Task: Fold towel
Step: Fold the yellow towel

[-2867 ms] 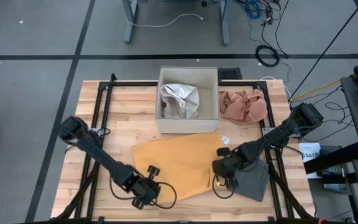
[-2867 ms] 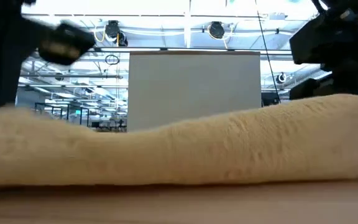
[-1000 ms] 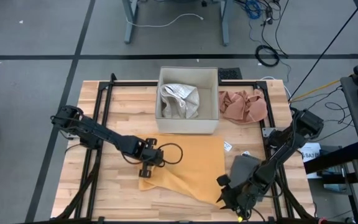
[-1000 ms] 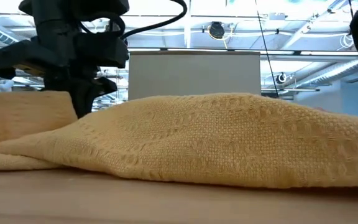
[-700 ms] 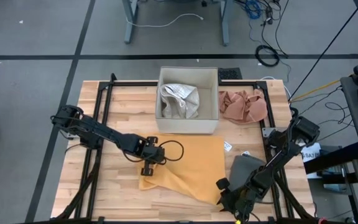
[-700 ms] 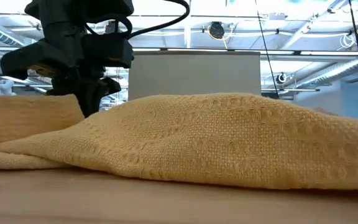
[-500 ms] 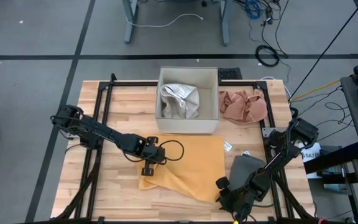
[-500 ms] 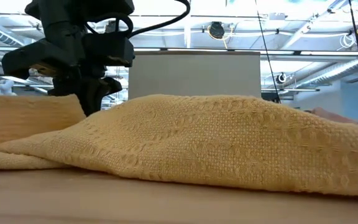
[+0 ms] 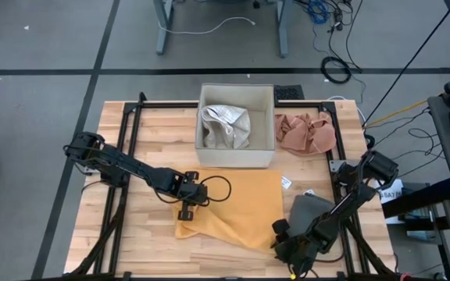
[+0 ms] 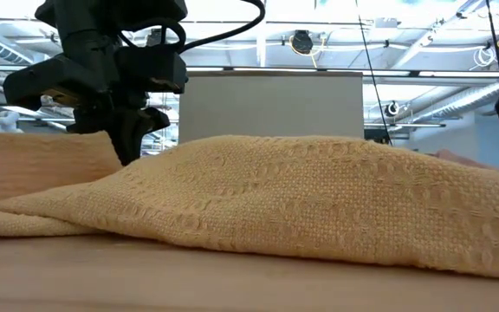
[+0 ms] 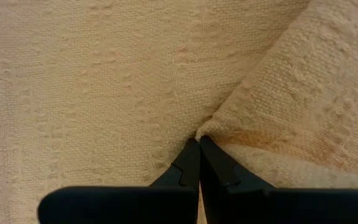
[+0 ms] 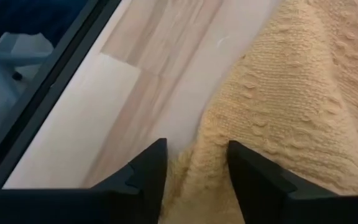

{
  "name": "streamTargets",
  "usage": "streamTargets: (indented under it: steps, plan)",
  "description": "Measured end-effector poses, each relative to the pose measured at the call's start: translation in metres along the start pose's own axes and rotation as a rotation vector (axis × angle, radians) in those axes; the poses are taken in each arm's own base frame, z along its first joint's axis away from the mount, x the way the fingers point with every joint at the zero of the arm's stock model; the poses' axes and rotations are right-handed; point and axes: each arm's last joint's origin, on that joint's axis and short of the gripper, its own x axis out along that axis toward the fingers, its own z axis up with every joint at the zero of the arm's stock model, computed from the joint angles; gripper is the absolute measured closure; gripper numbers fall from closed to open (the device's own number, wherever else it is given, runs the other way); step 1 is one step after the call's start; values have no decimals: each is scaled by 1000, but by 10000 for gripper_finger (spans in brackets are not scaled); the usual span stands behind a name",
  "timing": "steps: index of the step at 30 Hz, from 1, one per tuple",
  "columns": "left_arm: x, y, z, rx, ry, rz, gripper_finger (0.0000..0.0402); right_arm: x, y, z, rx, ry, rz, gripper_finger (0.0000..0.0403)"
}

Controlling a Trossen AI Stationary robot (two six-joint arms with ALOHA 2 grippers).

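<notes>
Wooden table (image 9: 151,125) | left pincer (image 11: 197,138) pinching yellow towel (image 9: 237,207) | right pincer (image 12: 194,152) parted

Illumination is even and bright, supplied from overhead. In the low view, round ceiling lamps (image 10: 301,41) and white strip lights glare against a washed-out ceiling, leaving the dark left gripper (image 10: 126,139) nearly silhouetted. The mustard-yellow woven towel (image 10: 319,199) shows crisp weave; the light wooden table (image 10: 145,277) edge nearest the lens is soft. From above, shadows are faint and short. Both wrist views are partly soft.
</notes>
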Motion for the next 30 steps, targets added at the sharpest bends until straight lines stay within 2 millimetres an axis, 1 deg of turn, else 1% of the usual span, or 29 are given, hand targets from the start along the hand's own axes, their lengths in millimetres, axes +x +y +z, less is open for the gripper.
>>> streamTargets:
  steps: [3,6,11,14,16,18,26,30]
  plan:
    - [0,0,0,0,0,0,401,6,0,-3,20,8,-16,267]
    - [0,0,0,-2,1,0,401,6,0,-2,29,1,-15,303]
    - [0,-1,0,5,1,-2,401,-2,-1,1,16,-1,10,368]
    - [0,-1,0,3,1,-2,401,-6,-1,3,18,-2,33,385]
    - [0,-1,0,-1,1,-2,401,-7,0,4,20,0,67,384]
    - [0,-1,0,-3,1,-2,401,-7,0,4,28,4,70,373]
    - [0,-1,0,-3,1,-2,401,-7,-2,5,61,0,56,296]
    - [0,-1,0,-3,1,-2,401,-6,-4,6,73,0,57,286]
